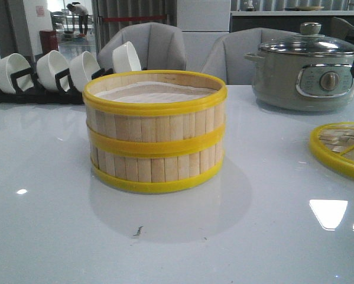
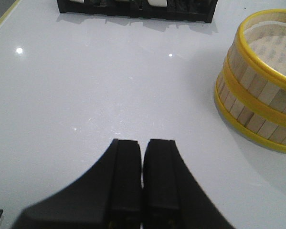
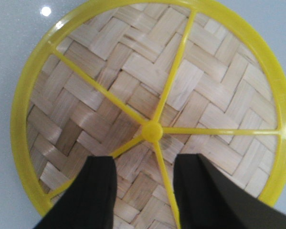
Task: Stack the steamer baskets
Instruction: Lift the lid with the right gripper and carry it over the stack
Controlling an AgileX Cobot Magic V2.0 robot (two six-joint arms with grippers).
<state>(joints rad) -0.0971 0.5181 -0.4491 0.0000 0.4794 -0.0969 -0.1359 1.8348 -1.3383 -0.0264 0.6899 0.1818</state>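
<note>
The two steamer baskets point(image 1: 155, 131) stand stacked one on the other in the middle of the table, with a white paper liner in the top one. The stack also shows in the left wrist view point(image 2: 260, 81). My left gripper point(image 2: 143, 152) is shut and empty above bare table, to the left of the stack. My right gripper point(image 3: 144, 167) is open and empty, directly above the flat woven bamboo lid point(image 3: 147, 100), its fingers either side of a yellow spoke near the centre hub. Only the tip of my right gripper shows in the front view, at the right edge.
The lid point(image 1: 342, 147) lies flat at the table's right edge. A grey-green electric pot point(image 1: 307, 68) with a glass lid stands at the back right. A black rack with white bowls point(image 1: 52, 74) stands at the back left; it also shows in the left wrist view point(image 2: 133, 8).
</note>
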